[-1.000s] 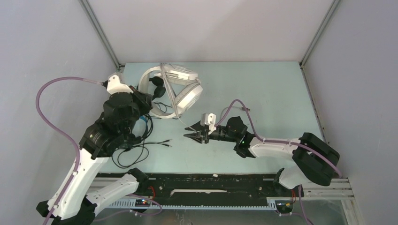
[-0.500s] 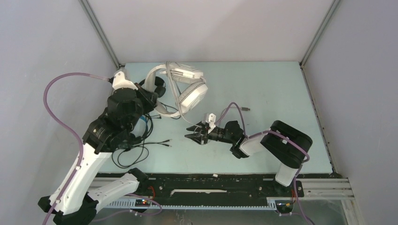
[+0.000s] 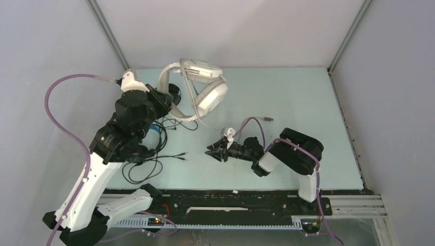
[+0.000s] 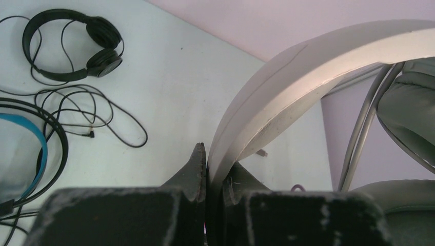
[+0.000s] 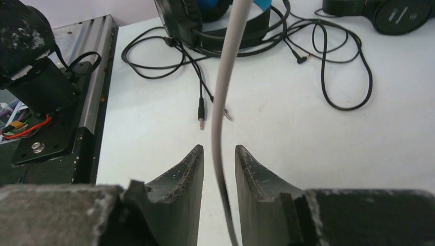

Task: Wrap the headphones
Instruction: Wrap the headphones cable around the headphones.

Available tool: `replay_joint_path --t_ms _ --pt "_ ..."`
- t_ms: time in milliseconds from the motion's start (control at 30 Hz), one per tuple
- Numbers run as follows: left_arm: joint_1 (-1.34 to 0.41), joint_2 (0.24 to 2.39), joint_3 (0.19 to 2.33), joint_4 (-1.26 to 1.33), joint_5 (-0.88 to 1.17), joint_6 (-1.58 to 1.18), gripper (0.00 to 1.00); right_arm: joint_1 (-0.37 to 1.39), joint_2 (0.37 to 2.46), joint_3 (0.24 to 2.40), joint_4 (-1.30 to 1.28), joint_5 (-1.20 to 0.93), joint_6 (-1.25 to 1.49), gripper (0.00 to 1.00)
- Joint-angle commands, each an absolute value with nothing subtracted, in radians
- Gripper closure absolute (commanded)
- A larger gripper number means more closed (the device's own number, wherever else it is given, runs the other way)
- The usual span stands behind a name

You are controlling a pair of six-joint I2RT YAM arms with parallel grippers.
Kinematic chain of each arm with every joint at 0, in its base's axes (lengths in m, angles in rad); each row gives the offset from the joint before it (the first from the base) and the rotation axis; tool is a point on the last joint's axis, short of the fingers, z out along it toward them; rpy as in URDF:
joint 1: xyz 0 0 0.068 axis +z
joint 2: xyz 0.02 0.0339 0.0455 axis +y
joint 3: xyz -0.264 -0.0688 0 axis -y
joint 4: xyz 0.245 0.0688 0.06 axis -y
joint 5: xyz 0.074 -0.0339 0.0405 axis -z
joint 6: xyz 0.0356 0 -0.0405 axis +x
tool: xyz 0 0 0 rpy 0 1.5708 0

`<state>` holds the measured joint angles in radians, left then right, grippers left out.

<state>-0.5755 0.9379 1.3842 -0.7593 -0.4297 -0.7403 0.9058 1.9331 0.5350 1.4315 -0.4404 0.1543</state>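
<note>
the left gripper (image 4: pixel 213 165) is clamped on the headband (image 4: pixel 308 66) of the white headset (image 3: pixel 208 96), holding it above the table (image 3: pixel 292 97) at far left, while the right gripper (image 5: pixel 219 166) sits parted around its pale cable (image 5: pixel 226 72).

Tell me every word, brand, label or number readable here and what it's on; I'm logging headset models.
None can be read.
The white headset, the slim black headset and the blue-lined black headset show no legible text.
Faint lines on a black earcup in the right wrist view are too blurred to read.
</note>
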Motion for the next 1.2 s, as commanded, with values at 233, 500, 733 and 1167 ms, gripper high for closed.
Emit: replay_joint_path --t_ms 233,500,733,1167 --pt "-0.556 0.890 1.456 -0.614 -0.380 -0.792 1.00 0.892 2.011 0.538 1.516 -0.371 0.161 0.86" --pt "-0.519 0.877 1.483 -0.617 -0.194 -0.767 1.00 0.836 2.005 0.535 1.516 -0.405 0.192 1.00" --pt "-0.498 0.850 1.479 -0.700 -0.263 -0.704 1.00 0.782 1.989 0.509 1.516 -0.364 0.215 1.00" --pt "-0.437 0.843 1.553 -0.702 -0.345 -0.636 1.00 0.761 1.995 0.495 1.516 -0.320 0.199 1.00"
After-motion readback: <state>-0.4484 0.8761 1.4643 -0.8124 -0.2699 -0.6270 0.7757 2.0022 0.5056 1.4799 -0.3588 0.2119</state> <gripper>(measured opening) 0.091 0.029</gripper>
